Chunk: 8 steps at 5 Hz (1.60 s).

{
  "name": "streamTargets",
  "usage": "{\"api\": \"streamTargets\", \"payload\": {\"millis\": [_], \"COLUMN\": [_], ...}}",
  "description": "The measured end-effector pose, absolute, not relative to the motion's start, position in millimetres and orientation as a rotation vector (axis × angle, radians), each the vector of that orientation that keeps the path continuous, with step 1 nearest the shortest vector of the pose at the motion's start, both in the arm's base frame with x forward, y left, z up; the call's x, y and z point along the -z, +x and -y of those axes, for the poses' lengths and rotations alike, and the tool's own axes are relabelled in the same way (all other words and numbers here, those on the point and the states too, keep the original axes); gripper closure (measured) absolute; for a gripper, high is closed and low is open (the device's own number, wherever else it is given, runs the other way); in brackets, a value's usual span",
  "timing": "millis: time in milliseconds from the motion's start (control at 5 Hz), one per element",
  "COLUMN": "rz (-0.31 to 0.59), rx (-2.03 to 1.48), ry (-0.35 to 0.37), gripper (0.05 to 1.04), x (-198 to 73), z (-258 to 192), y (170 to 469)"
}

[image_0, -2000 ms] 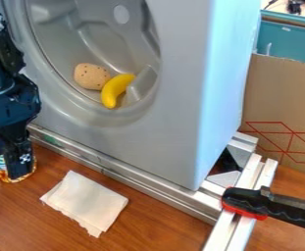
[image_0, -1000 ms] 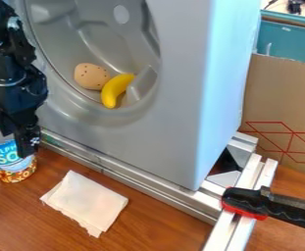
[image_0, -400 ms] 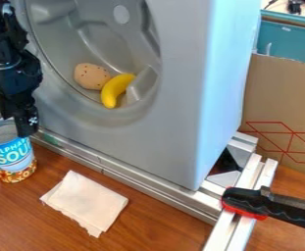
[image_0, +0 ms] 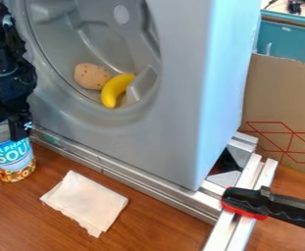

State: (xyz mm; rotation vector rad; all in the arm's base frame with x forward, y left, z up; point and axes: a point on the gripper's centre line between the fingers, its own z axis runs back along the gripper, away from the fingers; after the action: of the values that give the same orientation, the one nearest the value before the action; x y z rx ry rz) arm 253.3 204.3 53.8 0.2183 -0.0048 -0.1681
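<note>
Black pincer (image_0: 19,131) noted at the left edge of the frame, its tip overlapping the upper right of the soup can (image_0: 12,157); whether open or closed cannot be determined. Can stands upright at lower left, directly below the pincer, contact unconfirmed

the robot's arm (image_0: 7,81) is black all over, with a dull sheen that breaks into pale bluish glints along its edges. its upper part looks knobbly, built of stacked, blocky housings with small whitish flecks. lower down, a rounded, bulky section with a thin, curved highlight narrows to the black tool (image_0: 18,133), which is slim and straight-sided, with a small black-and-white patterned marking near its end.
</note>
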Motion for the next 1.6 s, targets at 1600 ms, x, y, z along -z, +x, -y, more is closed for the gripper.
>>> {"api": "streamTargets", "payload": {"millis": [1600], "rz": [-0.162], "rx": [0.087], "ry": [0.122], "gripper": [0.083], "x": [-26], "z": [-147], "y": [156]}}
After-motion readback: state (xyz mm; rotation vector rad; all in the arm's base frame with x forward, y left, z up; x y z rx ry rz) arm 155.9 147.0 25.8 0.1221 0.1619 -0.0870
